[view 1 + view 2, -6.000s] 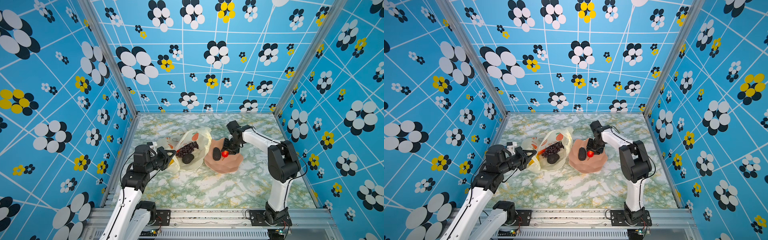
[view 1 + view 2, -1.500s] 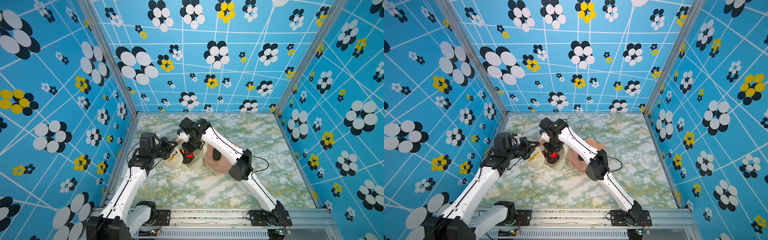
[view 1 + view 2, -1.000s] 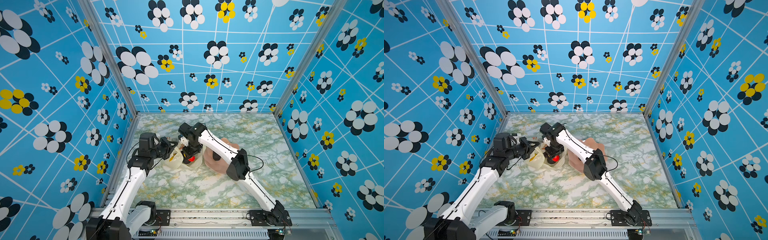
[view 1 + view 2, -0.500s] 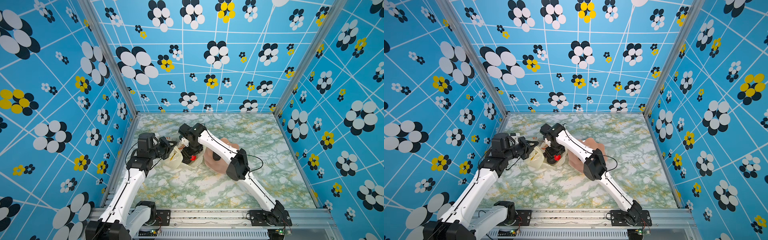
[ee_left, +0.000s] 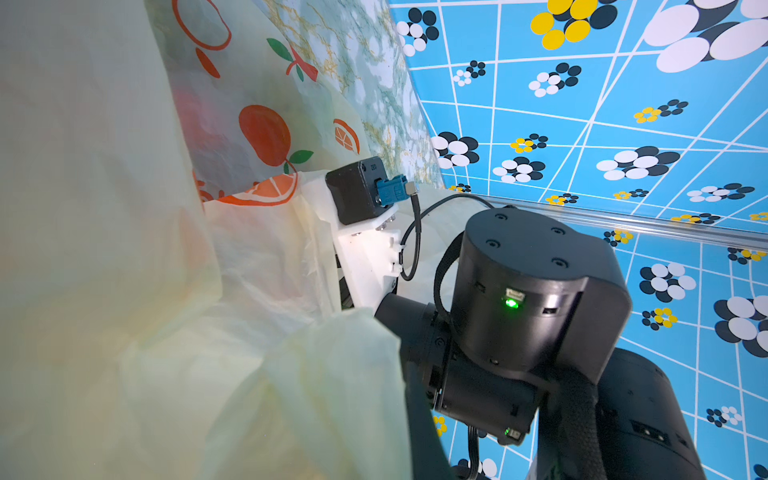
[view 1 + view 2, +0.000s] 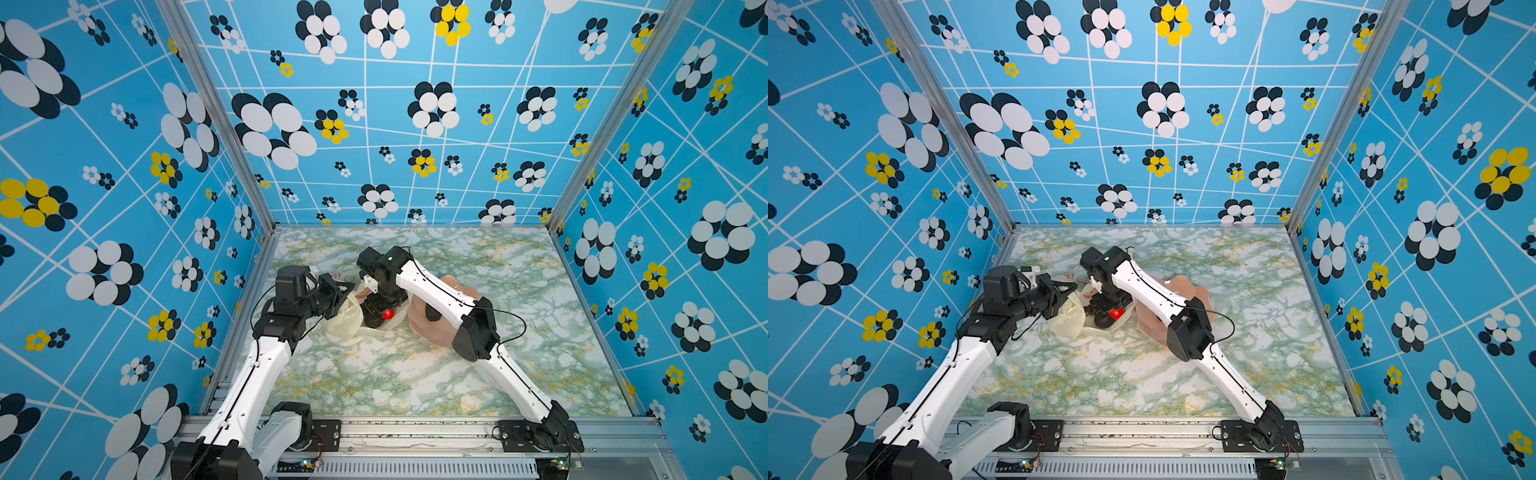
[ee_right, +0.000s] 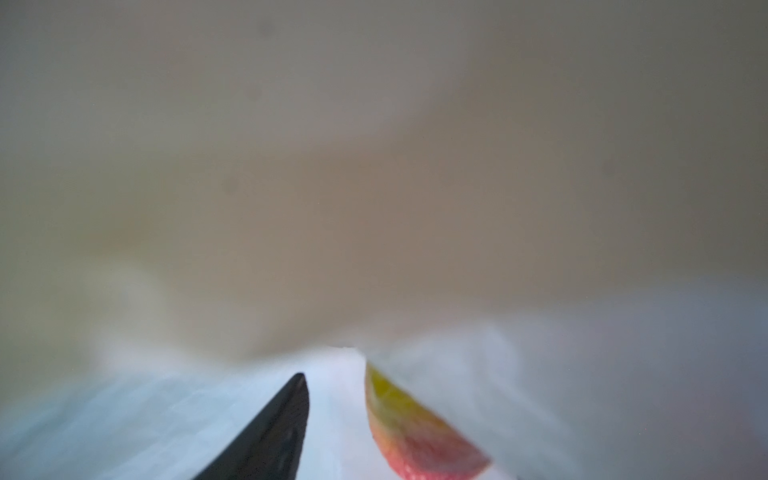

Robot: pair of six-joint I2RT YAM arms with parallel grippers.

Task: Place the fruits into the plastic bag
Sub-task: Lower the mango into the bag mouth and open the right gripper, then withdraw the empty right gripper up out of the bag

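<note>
The plastic bag [image 6: 347, 320] [image 6: 1069, 318] lies left of centre, pale yellow with orange prints, its mouth lifted. My left gripper [image 6: 338, 291] [image 6: 1059, 297] is shut on the bag's raised edge. In the left wrist view the bag [image 5: 104, 249] covers the jaws. My right gripper [image 6: 377, 311] reaches down into the bag's mouth. In the right wrist view one black finger [image 7: 270, 432] stands apart from a red-yellow fruit [image 7: 411, 432], with a gap between them. That fruit [image 6: 387, 313] [image 6: 1115, 312] shows red in both top views. A dark oval fruit [image 6: 432, 313] lies in the bowl.
A pink scalloped bowl [image 6: 434, 338] [image 6: 1152, 330] sits right of the bag, partly under my right arm. My right arm's wrist camera [image 5: 361, 191] and wrist joint [image 5: 532, 291] stand close against the bag. Blue patterned walls enclose the marble tabletop [image 6: 415, 374].
My right gripper's jaws have widened inside the bag and the red-yellow fruit now sits free beside one finger. The left gripper keeps its hold on the bag's edge.
</note>
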